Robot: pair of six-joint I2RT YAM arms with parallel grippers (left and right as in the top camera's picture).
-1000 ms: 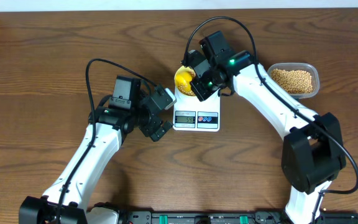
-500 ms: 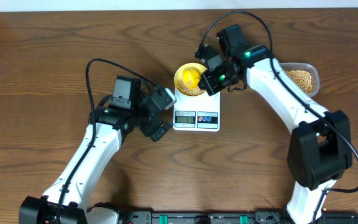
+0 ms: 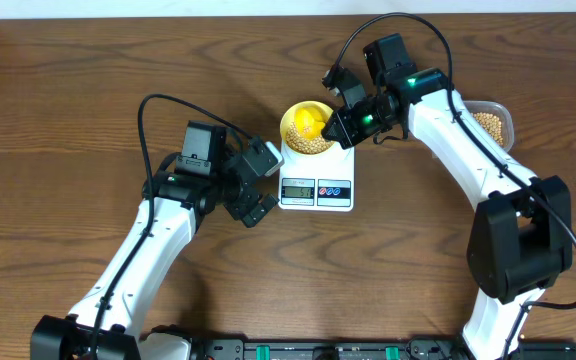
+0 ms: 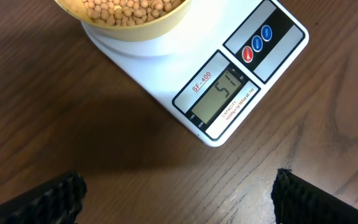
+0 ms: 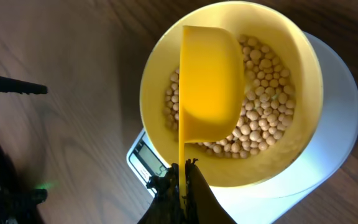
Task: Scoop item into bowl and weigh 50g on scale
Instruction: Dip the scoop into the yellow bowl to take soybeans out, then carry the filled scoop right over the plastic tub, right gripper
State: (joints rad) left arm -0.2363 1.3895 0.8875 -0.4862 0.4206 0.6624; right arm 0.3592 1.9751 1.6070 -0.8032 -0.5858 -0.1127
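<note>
The pale yellow bowl point(image 3: 308, 128) point(image 5: 156, 79) sits on the white scale point(image 3: 316, 182) point(image 4: 166, 68) point(image 5: 337, 143) and holds tan beans point(image 5: 261, 127) point(image 4: 129, 7). In the left wrist view the scale's display point(image 4: 221, 99) reads 51. My right gripper point(image 3: 346, 124) point(image 5: 185, 182) is shut on the thin handle of a yellow scoop point(image 5: 210, 81), which is tipped on its side over the bowl. My left gripper point(image 3: 268, 187) point(image 4: 176, 202) stands wide open just left of the scale's front, with only bare wood between its fingers.
A clear plastic container point(image 3: 495, 122) with more beans stands at the right, partly hidden behind my right arm. A cable loops over each arm. The brown wooden table point(image 3: 88, 90) stretches to the left and in front.
My right gripper has moved slightly right with the scoop, which is still over the bowl. The left arm has not moved.
</note>
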